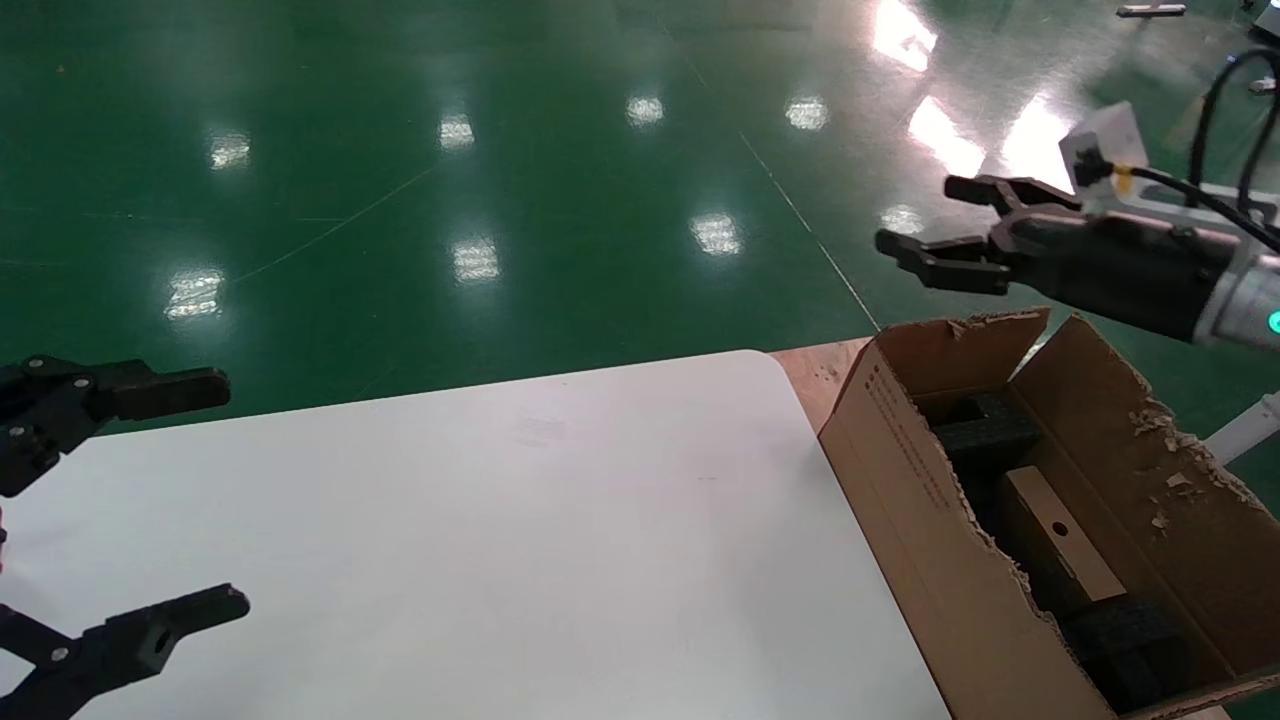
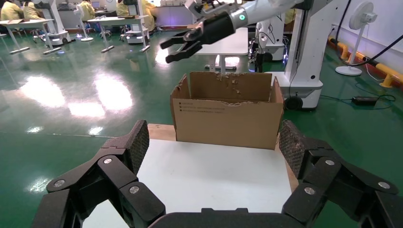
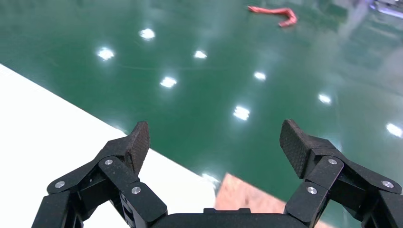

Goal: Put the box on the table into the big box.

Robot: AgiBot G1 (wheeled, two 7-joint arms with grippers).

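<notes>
Already the box [image 1: 1060,540] lies inside the big box [image 1: 925,540], between two black foam blocks [image 1: 985,430] – its glossy tan top face with the small round hole shows in the head view, while its lower sides are hidden by the carton's near wall and the foam. The carton stands just off the rounded corner of the table [image 1: 500,540], on a bit of brown board [image 1: 820,375] that peeks out beside the white top; its far right side runs out of the picture, and its torn rim is ragged all along.

The right gripper [image 1: 930,220] hangs in the air above and beyond the carton's far end, fingers spread wide with nothing between them, well clear of the flaps. From the left wrist view the same gripper [image 2: 178,45] shows high over the big box [image 2: 227,118], whose inside cannot be seen from there, only its printed side and upright back flap. The right wrist view shows the right gripper [image 3: 214,142] with only green floor with a red object on it, the table's [image 3: 43,123] edge and a corner of brown board beyond its fingertips.

The left gripper [image 1: 235,495] hangs high over the near left part of the table, partly cut off by the picture's edge – its two fingers stand far apart and bare tabletop lies between them, as the left wrist view of the left gripper [image 2: 214,142] confirms.
</notes>
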